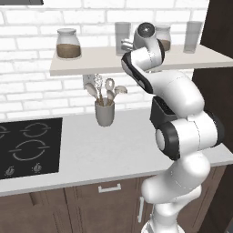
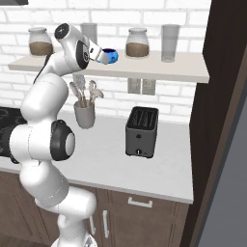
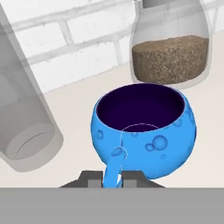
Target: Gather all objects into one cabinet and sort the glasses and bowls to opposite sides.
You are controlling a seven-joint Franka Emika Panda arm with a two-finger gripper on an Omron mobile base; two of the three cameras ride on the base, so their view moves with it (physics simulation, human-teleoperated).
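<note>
My gripper [image 2: 103, 55] is shut on the handle of a glossy blue bowl [image 2: 110, 56] just over the wall shelf [image 2: 183, 70]. In the hand view the blue bowl [image 3: 144, 131] stands upright right ahead, with a blue strip of it pinched in my gripper [image 3: 113, 178]. Whether it touches the shelf I cannot tell. One clear tumbler [image 2: 88, 33] stands behind my hand and shows tilted in the hand view [image 3: 22, 118]. A second tumbler [image 2: 170, 42] stands near the shelf's right end. The dark brown cabinet side [image 2: 222, 72] rises to the right; its door is out of view.
Two lidded jars of brown stuff [image 2: 40, 41] [image 2: 137, 43] stand on the shelf, one right behind the bowl [image 3: 170, 48]. On the counter below are a grey toaster [image 2: 142, 131], a utensil holder [image 1: 104, 113] and a black cooktop [image 1: 27, 148].
</note>
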